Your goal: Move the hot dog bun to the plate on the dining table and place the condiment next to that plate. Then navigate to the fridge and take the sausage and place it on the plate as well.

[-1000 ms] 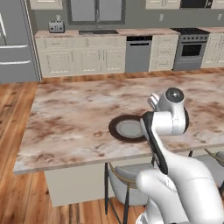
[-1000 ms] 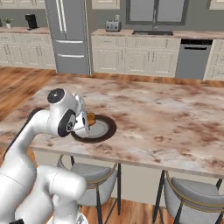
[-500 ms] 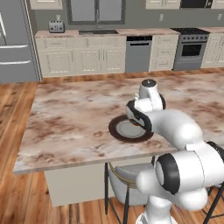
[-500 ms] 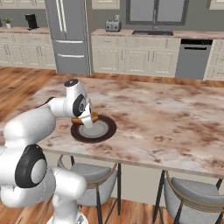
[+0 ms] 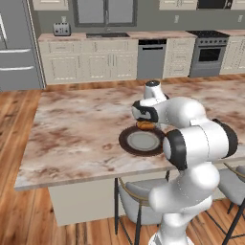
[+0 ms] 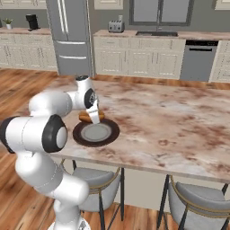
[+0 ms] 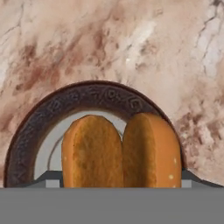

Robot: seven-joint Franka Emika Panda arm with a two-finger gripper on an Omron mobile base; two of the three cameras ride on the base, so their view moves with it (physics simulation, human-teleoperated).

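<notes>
The tan-orange hot dog bun [image 5: 146, 126] [image 6: 86, 116] [image 7: 120, 153] hangs low over the far rim of the plate [image 5: 125, 143] [image 6: 78, 137] [image 7: 26, 140], split side up in the hand view. My gripper [image 5: 146, 122] [image 6: 92, 115] reaches down over it, its jaws wide and shut on the bun. The plate has a dark brown rim and a pale centre. It lies near the front edge of the dining table [image 5: 76, 129] [image 6: 170, 117] [image 7: 109, 43]. The dark grey fridge [image 6: 69, 36] [image 5: 14, 48] stands closed at the back. The condiment and the sausage are out of view.
Grey stools [image 5: 139, 201] [image 6: 197, 202] are tucked under the table's near edge. Behind the table runs a counter with cream cabinets [image 5: 95, 64], a dishwasher [image 5: 150, 57] and a stove [image 5: 208, 57]. Wooden floor lies between the table and the cabinets.
My arm has shifted over the plate, bringing the bun with it. The bun now hangs at the plate's far rim. The jaws kept their width.
</notes>
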